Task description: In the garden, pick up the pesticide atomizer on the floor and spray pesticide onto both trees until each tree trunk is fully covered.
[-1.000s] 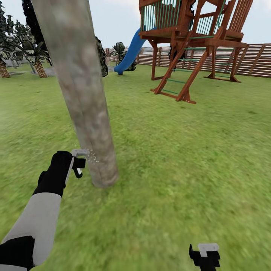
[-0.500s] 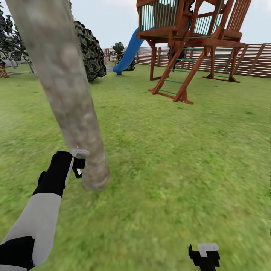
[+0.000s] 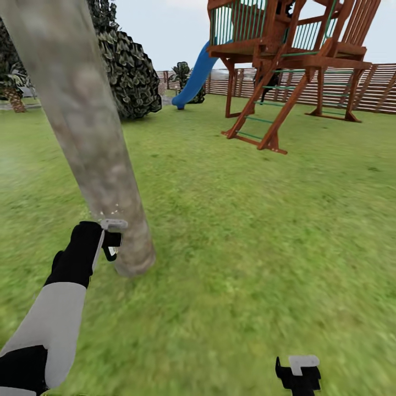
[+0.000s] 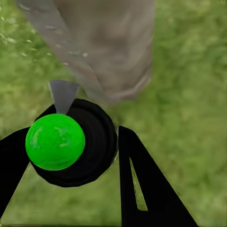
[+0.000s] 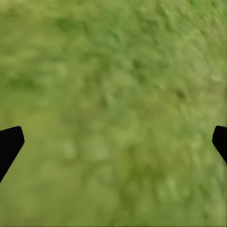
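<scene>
In the left wrist view the pesticide atomizer (image 4: 55,141), a black round body with a bright green knob and a grey nozzle, sits between the two black fingers of my left gripper (image 4: 71,149), which is shut on it. Its nozzle points at the thick mottled grey-beige tree trunk (image 4: 113,47) right in front of it. Fine droplets hang beside the trunk. In the head view my left gripper (image 3: 111,242) is close to the base of the leaning tree trunk (image 3: 93,143), with specks of spray just above it. My right gripper (image 3: 300,371) hangs open and low over the grass (image 5: 113,94).
A wooden play tower (image 3: 286,60) with a ladder and a blue slide (image 3: 195,77) stands ahead to the right. A dark bush (image 3: 129,77) is behind the trunk. The brown slat fence (image 3: 363,88) closes the back. Open lawn (image 3: 264,220) lies to the right.
The whole view has shifted around the trunk, so the trunk sits further left and the bush behind it shows. Spray specks appear again by the left gripper. Both arms keep their pose.
</scene>
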Available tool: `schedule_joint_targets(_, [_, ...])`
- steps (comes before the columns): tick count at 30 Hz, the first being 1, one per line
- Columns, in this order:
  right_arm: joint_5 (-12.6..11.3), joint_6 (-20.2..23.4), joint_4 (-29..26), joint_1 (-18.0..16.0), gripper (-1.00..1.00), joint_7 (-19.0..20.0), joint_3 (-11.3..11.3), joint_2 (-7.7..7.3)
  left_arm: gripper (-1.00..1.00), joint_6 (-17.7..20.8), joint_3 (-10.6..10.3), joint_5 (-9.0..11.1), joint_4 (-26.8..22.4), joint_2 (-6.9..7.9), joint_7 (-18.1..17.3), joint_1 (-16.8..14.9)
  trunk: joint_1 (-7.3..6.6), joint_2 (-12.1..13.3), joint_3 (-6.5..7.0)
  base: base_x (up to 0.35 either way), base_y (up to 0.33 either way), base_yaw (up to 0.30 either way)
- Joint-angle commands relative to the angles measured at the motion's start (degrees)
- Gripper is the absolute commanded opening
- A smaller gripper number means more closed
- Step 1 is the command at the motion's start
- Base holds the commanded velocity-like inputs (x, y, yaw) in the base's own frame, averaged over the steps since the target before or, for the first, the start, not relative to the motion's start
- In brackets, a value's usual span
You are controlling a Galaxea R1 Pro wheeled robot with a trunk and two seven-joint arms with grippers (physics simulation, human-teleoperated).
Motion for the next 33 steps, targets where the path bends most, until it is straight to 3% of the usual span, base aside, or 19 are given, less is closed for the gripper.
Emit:
schedule_joint_targets(1, [0.6,0.2,0.0,0.0,1.0,-0.6,0.3,0.0,-1.0,0.2,0.1,-0.4,0.0,0.45,-0.5,0.0,0.01,0.0,-0.05,0.14,-0.269,0.277])
schedule_joint_targets(4, [0.6,0.2,0.0,0.0,1.0,-0.6,0.3,0.0,-1.0,0.1,0.1,-0.4,0.0,2.07,-0.5,1.3,0.01,0.0,-0.05,0.152,-0.261,0.278])
schedule_joint_targets(11, [0.6,0.2,0.0,0.0,1.0,-0.5,0.3,0.0,-1.0,0.1,-0.2,0.0,0.7,0.9,-0.4,1.6,0.01,0.0,-0.05,0.173,-0.244,0.136])
schedule_joint_targets(15, [0.6,0.2,0.0,0.0,1.0,-0.5,0.3,0.0,-1.0,-0.1,0.5,-0.2,1.1,2.01,-0.4,3.3,0.01,0.0,-0.05,0.174,-0.243,0.002])
schedule_joint_targets(19, [0.6,0.2,0.0,0.0,1.0,-0.5,0.3,0.03,-1.0,-0.2,0.4,-0.4,1.1,1.69,-0.4,4.5,0.01,0.0,-0.05,0.178,-0.234,0.026])
schedule_joint_targets(21, [0.6,0.2,0.0,0.0,1.0,-0.5,0.3,0.08,-1.0,-0.2,0.9,-0.4,1.2,2.11,-0.3,4.6,0.01,0.0,-0.05,0.242,-0.158,0.221])
schedule_joint_targets(24, [0.6,0.2,0.0,0.0,1.0,-0.5,0.3,0.09,-1.0,-0.4,3.1,-0.4,1.1,4.34,-0.3,7.3,0.01,0.0,-0.05,0.241,-0.041,0.265])
schedule_joint_targets(26, [0.6,0.2,0.0,0.0,1.0,-0.6,0.3,0.09,-1.0,-0.4,3.4,-0.4,1.1,5.0,-0.3,8.8,0.01,0.0,-0.05,0.045,-0.004,0.274])
schedule_joint_targets(33, [0.6,0.2,0.0,0.0,1.0,-0.5,0.3,0.1,-1.0,-0.6,2.9,-0.2,0.5,4.19,-0.3,10.4,0.01,0.0,-0.05,0.013,-0.016,0.219])
